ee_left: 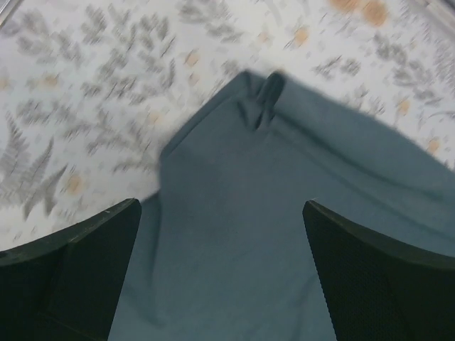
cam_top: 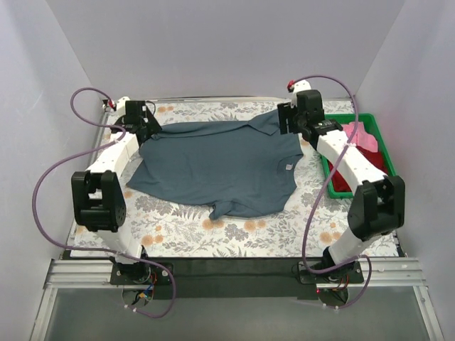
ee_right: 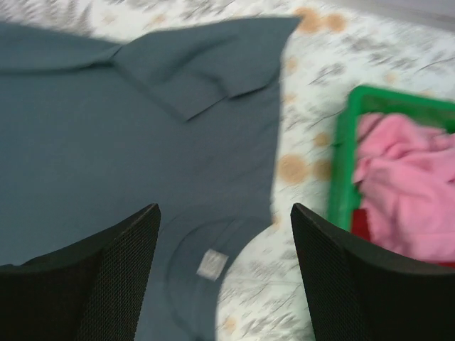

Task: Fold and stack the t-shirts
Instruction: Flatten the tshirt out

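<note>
From above, the blue-grey t-shirt (cam_top: 220, 167) lies spread on the table (cam_top: 178, 231), with the left gripper (cam_top: 144, 125) over its 10 o'clock corner and the right gripper (cam_top: 293, 121) at 2 o'clock. Only the wrist views show both jaws apart and empty. The right wrist view also catches the pink t-shirt (ee_right: 405, 181) in the green bin (ee_right: 341, 163).

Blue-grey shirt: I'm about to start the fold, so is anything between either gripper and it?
Nothing visible. The left gripper and right gripper both hang open directly over the shirt, and nothing lies on it. The pink shirt lies apart in the bin.
</note>
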`<control>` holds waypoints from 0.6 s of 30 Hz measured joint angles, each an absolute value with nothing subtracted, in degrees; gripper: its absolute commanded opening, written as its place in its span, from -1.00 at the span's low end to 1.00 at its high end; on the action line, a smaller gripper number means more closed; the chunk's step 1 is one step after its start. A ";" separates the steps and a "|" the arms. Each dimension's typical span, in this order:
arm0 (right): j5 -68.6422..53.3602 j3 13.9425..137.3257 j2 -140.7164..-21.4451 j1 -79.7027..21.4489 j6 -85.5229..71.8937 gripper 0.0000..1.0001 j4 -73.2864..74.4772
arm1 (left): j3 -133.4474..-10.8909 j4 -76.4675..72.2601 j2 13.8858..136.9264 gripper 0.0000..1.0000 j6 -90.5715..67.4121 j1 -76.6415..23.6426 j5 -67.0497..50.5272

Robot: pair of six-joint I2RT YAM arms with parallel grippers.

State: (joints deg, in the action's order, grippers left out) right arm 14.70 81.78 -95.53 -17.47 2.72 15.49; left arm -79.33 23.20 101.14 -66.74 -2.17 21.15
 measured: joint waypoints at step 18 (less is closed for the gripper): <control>-0.27 45.98 -78.37 -35.90 -10.20 0.08 20.93 | -47.40 22.33 87.37 0.49 -77.95 5.37 26.52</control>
State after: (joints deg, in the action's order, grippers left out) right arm -0.27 45.98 -78.37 -35.90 -10.20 20.93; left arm -47.40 22.33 87.37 -77.95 5.37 26.52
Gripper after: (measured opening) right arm 0.545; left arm 0.774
